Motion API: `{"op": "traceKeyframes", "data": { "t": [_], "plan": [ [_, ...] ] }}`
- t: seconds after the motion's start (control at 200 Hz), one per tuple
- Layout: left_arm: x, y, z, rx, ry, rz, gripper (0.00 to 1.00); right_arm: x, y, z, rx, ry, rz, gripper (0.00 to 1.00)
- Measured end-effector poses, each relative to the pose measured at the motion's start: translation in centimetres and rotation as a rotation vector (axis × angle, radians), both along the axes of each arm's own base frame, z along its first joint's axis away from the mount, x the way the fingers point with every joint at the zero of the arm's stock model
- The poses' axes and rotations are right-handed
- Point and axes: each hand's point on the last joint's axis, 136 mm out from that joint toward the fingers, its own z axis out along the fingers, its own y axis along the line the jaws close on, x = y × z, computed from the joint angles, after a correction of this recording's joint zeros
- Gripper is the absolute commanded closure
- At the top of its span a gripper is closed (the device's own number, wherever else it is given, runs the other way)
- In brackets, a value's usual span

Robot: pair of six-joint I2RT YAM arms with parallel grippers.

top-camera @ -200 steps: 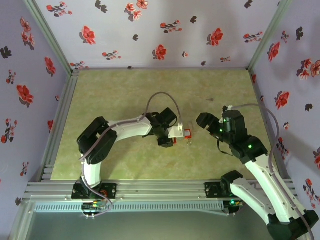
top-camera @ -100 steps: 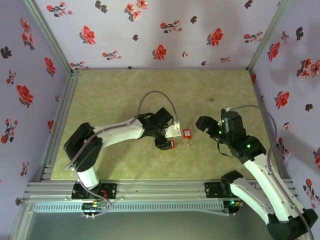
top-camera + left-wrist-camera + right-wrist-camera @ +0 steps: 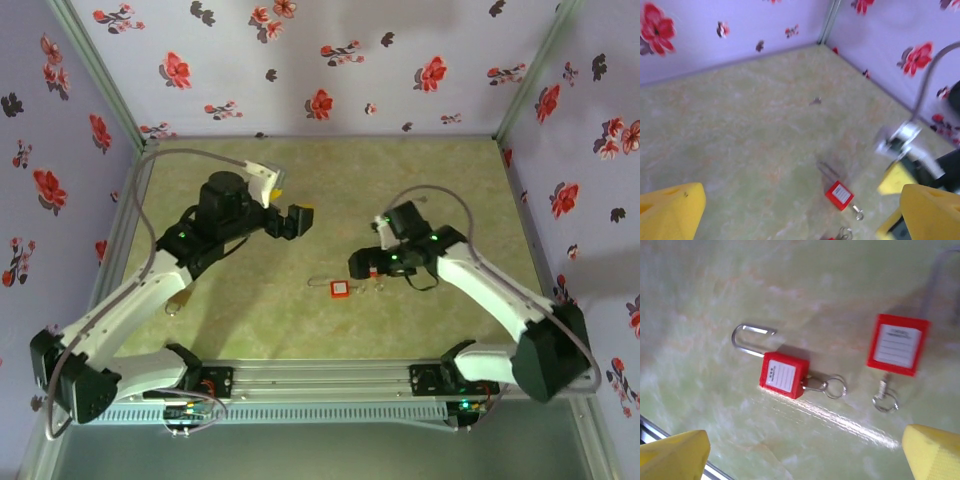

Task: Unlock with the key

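Two red padlocks lie flat on the green table, each with a key and ring in its base. In the right wrist view the nearer padlock has its shackle swung free at one end, and its key sticks out. The second padlock lies to its right. From above, one padlock lies in the open. My right gripper hovers open just beside it, with empty jaws. My left gripper is raised at the back left, open and empty, looking down on a padlock.
Flowered walls enclose the table on three sides, with a metal rail along the near edge. The left arm's cable loops near the left wall. Bare table lies behind the locks and towards the back.
My left gripper opened, let go of the padlock and swung up and back to the left. My right arm reached in leftward over the locks. A padlock now lies free on the table.
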Motion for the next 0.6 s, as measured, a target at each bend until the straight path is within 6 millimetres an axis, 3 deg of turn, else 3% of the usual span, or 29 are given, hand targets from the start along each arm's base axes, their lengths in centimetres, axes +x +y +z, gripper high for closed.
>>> {"op": "traceKeyframes", "data": {
  "t": [0.175, 0.33, 0.435, 0.6],
  "plan": [
    [-0.7, 1.8, 4.9, -0.047, -0.076, 0.052, 0.00, -0.9, 4.0, -2.3, -0.115, -0.032, 0.356, 0.04],
    [-1.8, 3.6, 8.3, -0.066, -0.133, 0.090, 0.00, -1.5, 5.4, -4.6, -0.204, -0.026, 0.569, 0.06],
    [-2.5, 4.7, 9.3, -0.066, -0.155, 0.110, 0.00, -1.4, 5.5, -5.7, -0.247, -0.024, 0.651, 0.06],
    [-3.0, 5.8, 9.2, -0.036, -0.162, 0.139, 0.01, -1.3, 5.5, -6.8, -0.301, -0.021, 0.739, 0.08]
  ]
}}
